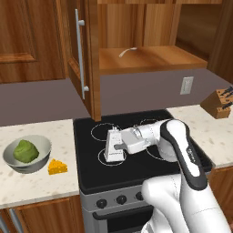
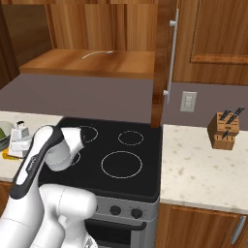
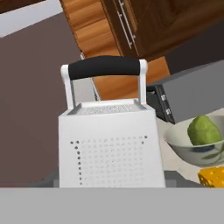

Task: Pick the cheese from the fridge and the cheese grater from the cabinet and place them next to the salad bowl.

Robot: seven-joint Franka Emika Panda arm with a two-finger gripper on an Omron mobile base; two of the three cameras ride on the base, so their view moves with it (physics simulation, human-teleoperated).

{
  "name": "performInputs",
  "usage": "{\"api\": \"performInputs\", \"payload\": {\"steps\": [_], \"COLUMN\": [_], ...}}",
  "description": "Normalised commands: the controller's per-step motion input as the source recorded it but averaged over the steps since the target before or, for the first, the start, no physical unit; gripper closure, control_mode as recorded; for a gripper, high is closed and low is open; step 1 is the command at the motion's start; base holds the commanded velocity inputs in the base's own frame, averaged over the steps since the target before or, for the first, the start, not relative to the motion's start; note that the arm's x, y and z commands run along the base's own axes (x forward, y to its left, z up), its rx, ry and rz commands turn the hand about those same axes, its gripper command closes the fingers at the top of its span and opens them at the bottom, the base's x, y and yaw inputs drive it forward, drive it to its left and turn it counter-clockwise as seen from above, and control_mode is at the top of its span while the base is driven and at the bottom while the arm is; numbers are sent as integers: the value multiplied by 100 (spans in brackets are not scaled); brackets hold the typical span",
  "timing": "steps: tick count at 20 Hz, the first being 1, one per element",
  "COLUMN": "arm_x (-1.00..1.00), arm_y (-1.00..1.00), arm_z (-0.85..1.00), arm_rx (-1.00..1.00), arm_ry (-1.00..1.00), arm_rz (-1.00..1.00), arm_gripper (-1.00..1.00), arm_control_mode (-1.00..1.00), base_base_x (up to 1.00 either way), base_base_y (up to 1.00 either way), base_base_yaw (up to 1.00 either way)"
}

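Your gripper (image 1: 119, 146) holds the grater (image 1: 113, 146) over the stove (image 1: 136, 168); cheese (image 1: 57, 167) already sits at the bowl's (image 1: 40, 157) four o'clock.

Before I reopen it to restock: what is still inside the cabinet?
On the cabinet's wooden shelf lies a thin curved white object. The cheese grater is out, over the stove. Anything on shelves above the picture's top edge cannot be seen.
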Motion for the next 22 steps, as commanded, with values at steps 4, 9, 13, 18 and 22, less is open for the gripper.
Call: {"api": "performInputs", "payload": {"steps": [4, 9, 13, 18, 22], "arm_x": [41, 37, 34, 30, 16], "arm_y": [36, 40, 34, 30, 14], "arm_z": [-26, -29, -32, -10, 4], "arm_rx": [2, 0, 0, -4, -4], "arm_ry": [0, 0, 0, -9, -6], "arm_rz": [0, 0, 0, 0, 0], "arm_gripper": [100, 100, 100, 100, 100], "arm_control_mode": [-100, -100, -100, -100, -100], "base_base_x": [0, 0, 0, 0, 0], "base_base_y": [0, 0, 0, 0, 0], "base_base_yaw": [0, 0, 0, 0, 0]}}
